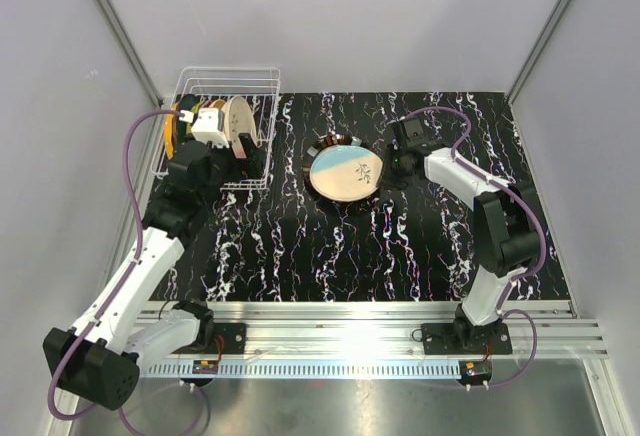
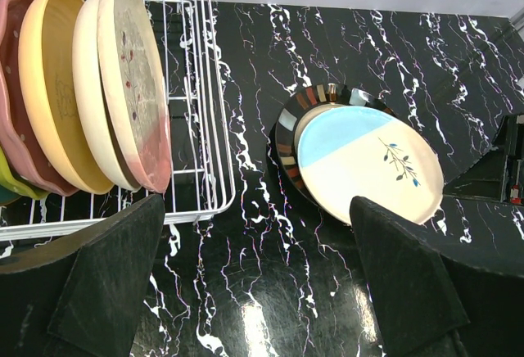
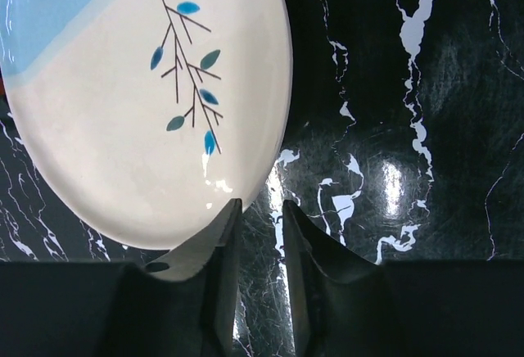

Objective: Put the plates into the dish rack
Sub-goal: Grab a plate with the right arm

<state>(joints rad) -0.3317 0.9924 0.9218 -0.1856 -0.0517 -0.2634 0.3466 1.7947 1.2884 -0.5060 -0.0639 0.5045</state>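
White-and-blue plate [image 3: 123,103] — just beside right end effector [image 3: 260,204].

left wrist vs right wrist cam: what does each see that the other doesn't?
Left wrist only: the dish rack with several standing plates in it, the striped plate lying under the blue-and-cream plate, and the left fingers spread wide. Right wrist only: a narrow gap between the right fingers with nothing in it, right at that plate's rim. Both: the blue-and-cream plate with its twig motif, and the black marbled table.
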